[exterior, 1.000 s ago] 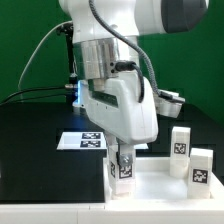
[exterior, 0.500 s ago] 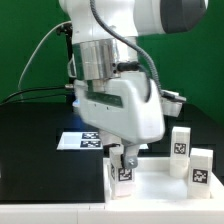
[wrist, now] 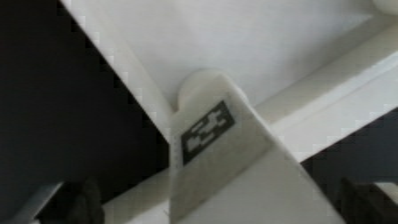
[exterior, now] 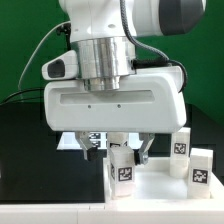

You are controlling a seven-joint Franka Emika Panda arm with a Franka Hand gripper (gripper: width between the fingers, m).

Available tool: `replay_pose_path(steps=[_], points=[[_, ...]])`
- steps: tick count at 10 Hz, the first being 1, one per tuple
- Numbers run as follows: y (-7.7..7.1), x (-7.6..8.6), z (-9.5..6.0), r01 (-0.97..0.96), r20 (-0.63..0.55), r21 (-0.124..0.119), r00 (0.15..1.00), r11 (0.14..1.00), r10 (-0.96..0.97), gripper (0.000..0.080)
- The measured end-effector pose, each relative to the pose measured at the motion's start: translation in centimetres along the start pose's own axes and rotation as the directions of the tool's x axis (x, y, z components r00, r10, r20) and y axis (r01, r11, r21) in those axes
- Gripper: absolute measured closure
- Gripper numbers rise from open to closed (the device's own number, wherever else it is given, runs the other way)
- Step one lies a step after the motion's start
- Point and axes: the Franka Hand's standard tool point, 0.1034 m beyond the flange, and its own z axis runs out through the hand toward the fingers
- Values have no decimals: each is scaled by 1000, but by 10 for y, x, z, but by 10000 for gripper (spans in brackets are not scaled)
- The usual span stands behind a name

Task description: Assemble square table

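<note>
Your hand (exterior: 120, 153) stands spread around the small white tag-marked block leg (exterior: 122, 168), seated upright at a corner of the white plastic square slab (exterior: 160, 182); close both fingers on the leg

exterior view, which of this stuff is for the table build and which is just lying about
For the build:
- white tabletop slab
- leg standing at the slab's near corner, between the open end effector fingers
- two more legs on the exterior view's right

Just lying about:
- marker board
- black table
</note>
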Motion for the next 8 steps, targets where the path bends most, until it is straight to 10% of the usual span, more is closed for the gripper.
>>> replay_pose_path(steps=[4,6,8], points=[[-7,-3,0,411,1,-23,911,911,-412,151],[-7,-2,0,395,1,-25,919,918,-395,420],[-7,-3,1,254,-2,-24,967,967,-254,515]])
